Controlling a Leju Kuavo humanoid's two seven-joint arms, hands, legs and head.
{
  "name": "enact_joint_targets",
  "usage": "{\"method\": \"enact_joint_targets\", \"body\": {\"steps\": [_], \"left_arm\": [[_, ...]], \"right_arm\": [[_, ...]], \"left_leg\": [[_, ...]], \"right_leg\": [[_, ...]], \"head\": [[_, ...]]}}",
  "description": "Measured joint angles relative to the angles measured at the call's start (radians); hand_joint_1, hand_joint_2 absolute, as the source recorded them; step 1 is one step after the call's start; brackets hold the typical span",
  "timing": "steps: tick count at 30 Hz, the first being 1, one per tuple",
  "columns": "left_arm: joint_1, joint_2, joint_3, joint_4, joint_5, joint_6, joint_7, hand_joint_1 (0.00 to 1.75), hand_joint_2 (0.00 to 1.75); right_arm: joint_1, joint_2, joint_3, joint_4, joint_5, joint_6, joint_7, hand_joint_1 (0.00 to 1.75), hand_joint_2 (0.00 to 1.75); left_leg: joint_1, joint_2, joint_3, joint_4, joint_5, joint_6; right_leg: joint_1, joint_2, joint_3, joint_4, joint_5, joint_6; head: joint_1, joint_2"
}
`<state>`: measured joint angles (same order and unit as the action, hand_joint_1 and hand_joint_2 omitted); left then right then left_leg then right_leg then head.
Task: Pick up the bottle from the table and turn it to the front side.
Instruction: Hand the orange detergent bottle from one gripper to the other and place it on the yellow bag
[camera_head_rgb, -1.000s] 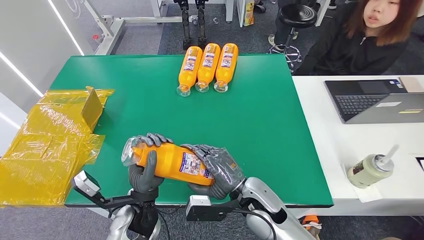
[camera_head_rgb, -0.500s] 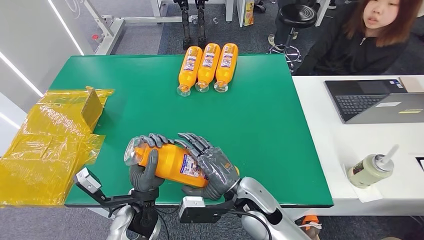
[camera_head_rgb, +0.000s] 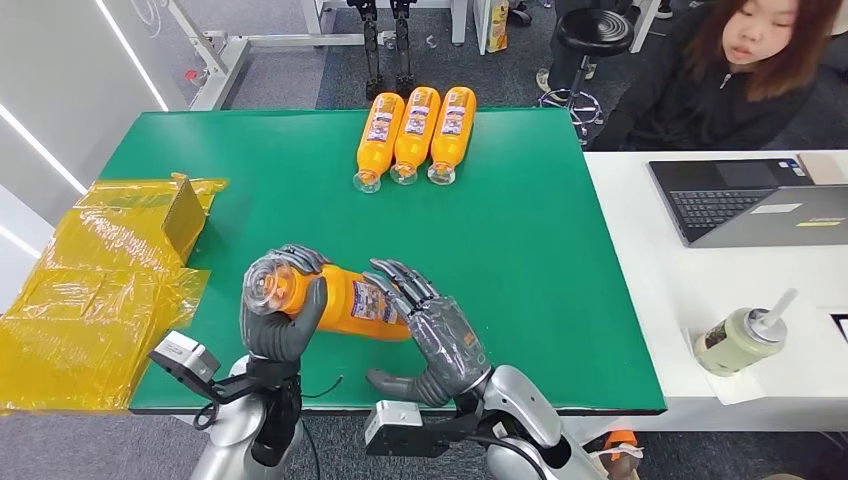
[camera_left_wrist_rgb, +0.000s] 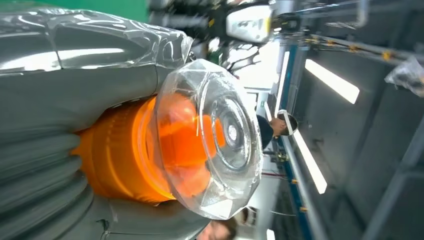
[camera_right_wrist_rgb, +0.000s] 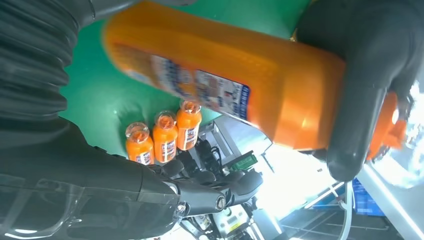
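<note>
Above the near edge of the green table (camera_head_rgb: 560, 260), the orange bottle (camera_head_rgb: 350, 300) is being held lying sideways, cap end leftward, by the left hand (camera_head_rgb: 275, 325) wrapped around its neck. The right hand (camera_head_rgb: 440, 340) is being kept spread just beside the base, holding nothing.

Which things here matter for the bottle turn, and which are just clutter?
In the job:
- orange plastic bottle with clear cap, off the green table
- left hand, gripping its cap end
- right hand, fingers spread beside it

Lying about:
- three orange bottles in a row
- yellow plastic wrapping
- grey laptop
- pale cup with straw
</note>
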<state>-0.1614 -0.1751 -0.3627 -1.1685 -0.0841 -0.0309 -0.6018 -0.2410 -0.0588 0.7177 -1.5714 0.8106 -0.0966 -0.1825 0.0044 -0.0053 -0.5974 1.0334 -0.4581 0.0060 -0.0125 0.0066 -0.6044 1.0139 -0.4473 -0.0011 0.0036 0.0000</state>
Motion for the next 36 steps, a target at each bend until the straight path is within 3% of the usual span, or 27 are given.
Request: {"method": "enact_joint_targets", "body": {"steps": [8,16,22,29,36], "left_arm": [[-0.081,0.104,0.028,-0.040,-0.487,0.210,0.052,1.75,1.75],[-0.167,0.233,0.004,0.024,-0.872,0.316,0.223,1.75,1.75],[-0.215,0.284,-0.038,0.265,-1.235,0.433,0.467,1.75,1.75],[-0.277,0.317,-0.041,0.584,-1.388,0.482,0.620,1.75,1.75],[-0.316,0.378,-0.042,0.756,-1.474,0.433,0.770,1.75,1.75]], "right_arm": [[0.000,-0.001,-0.003,-0.001,-0.035,-0.007,-0.017,0.00,1.75],[-0.001,-0.027,-0.017,-0.017,-0.092,-0.012,-0.030,0.00,1.75],[0.011,-0.049,-0.022,-0.028,-0.111,-0.023,-0.047,0.00,1.75],[0.017,-0.051,-0.028,-0.027,-0.127,-0.017,-0.051,0.00,1.75],[0.034,-0.054,-0.028,-0.008,-0.155,-0.017,-0.095,0.00,1.75]], "left_leg": [[0.000,0.000,0.000,0.000,0.001,-0.001],[0.000,0.000,0.000,0.000,0.001,-0.001],[0.000,0.002,0.000,0.000,0.001,-0.001],[0.000,0.004,0.000,0.000,0.001,-0.001],[0.001,0.005,0.000,-0.001,0.000,-0.002]], "right_leg": [[0.000,0.000,0.000,0.000,0.000,0.000],[0.000,0.001,0.000,0.000,0.000,0.000],[0.000,0.003,-0.001,0.000,0.000,0.000],[0.000,0.005,-0.002,0.001,0.001,-0.001],[0.000,0.006,-0.003,0.001,0.001,-0.001]], "head": [[0.000,0.000],[0.000,0.000],[0.000,0.000],[0.000,0.000],[0.000,0.000]]}}
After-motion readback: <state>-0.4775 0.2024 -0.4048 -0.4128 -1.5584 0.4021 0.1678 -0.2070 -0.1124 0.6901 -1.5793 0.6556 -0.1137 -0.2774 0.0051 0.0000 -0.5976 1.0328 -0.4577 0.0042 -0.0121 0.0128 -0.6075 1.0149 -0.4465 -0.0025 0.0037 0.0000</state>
